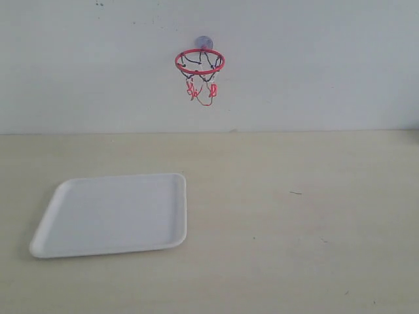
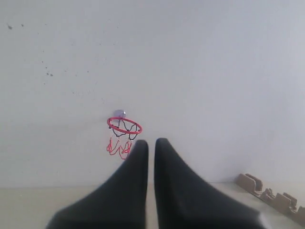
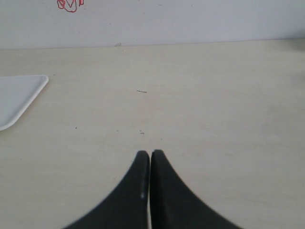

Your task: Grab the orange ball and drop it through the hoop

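Observation:
The hoop [image 1: 200, 62] hangs on the white back wall by its suction cup, red ring level, black and red-pink net dangling below. It also shows in the left wrist view as the hoop [image 2: 124, 126], far beyond the fingertips. My left gripper [image 2: 151, 141] is shut, with only a thin slit between its black fingers and nothing in it. My right gripper [image 3: 150, 152] is shut too, low over bare tabletop. Just the net's tip [image 3: 69, 5] shows in the right wrist view. The orange ball is out of view in every frame. Neither gripper appears in the exterior view.
A white rectangular tray [image 1: 111, 212] with nothing on it lies on the left of the pale wooden table; its corner [image 3: 19, 98] shows in the right wrist view. Brown cardboard-like pieces [image 2: 269, 195] lie by the wall in the left wrist view.

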{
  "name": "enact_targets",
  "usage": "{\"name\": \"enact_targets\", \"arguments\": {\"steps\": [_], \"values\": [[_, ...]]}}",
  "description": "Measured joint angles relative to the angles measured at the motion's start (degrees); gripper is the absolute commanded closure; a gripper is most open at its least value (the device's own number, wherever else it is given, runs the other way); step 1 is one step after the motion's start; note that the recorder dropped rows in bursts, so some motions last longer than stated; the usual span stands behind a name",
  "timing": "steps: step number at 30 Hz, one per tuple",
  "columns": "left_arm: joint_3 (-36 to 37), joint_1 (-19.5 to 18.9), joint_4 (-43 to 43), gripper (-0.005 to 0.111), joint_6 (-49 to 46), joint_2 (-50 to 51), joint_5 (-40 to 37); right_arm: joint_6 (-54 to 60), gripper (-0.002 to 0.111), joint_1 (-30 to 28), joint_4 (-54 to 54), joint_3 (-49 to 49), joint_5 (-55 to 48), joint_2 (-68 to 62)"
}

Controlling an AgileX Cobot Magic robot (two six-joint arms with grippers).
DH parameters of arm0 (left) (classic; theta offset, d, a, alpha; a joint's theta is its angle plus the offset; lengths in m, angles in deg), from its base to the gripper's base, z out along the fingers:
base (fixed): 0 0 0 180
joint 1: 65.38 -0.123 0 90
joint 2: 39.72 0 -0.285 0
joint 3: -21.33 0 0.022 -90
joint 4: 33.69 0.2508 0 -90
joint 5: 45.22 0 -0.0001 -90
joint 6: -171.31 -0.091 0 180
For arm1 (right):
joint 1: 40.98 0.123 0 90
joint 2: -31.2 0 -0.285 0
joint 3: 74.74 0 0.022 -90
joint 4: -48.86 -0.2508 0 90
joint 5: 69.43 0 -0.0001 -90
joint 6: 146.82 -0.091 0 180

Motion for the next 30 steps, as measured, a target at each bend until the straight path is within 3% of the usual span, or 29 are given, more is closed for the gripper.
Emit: {"name": "enact_targets", "arguments": {"steps": [7, 10, 12, 15, 19, 21, 23, 30], "values": [[0.1, 0.0, 0.0, 0.103, 1.9, 0.8, 0.1, 0.0, 0.108, 0.0, 0.0, 0.0, 0.0, 0.0], [0.1, 0.0, 4.5, 0.103, 17.7, 0.9, 2.1, 0.0, 0.108, 0.0, 0.0, 0.0, 0.0, 0.0], [0.1, 0.0, 14.4, 0.103, 36.2, 0.9, 3.2, 0.0, 0.108, 0.0, 0.0, 0.0, 0.0, 0.0], [0.3, 0.0, 36.9, 0.103, 61.7, 0.9, 2.8, 0.0, 0.108, 0.0, 0.0, 0.0, 0.0, 0.0], [2.7, 0.0, 69.3, 0.103, 79.9, 0.2, 2.3, 0.0, 0.108, 0.0, 0.0, 0.0, 0.0, 0.0], [5.3, 0.0, 82.3, 0.103, 81.6, -0.2, 4.0, 0.0, 0.108, 0.0, 0.0, 0.0, 0.0, 0.0], [7.9, -0.5, 89.0, 0.103, 81.6, -0.3, 6.5, 0.0, 0.108, 0.0, 0.0, 0.0, 0.0, 0.0], [8.4, -0.7, 94.1, 0.103, 78.6, -0.3, 5.5, 0.0, 0.108, 0.0, 0.0, 0.0, 0.0, 0.0]]}}
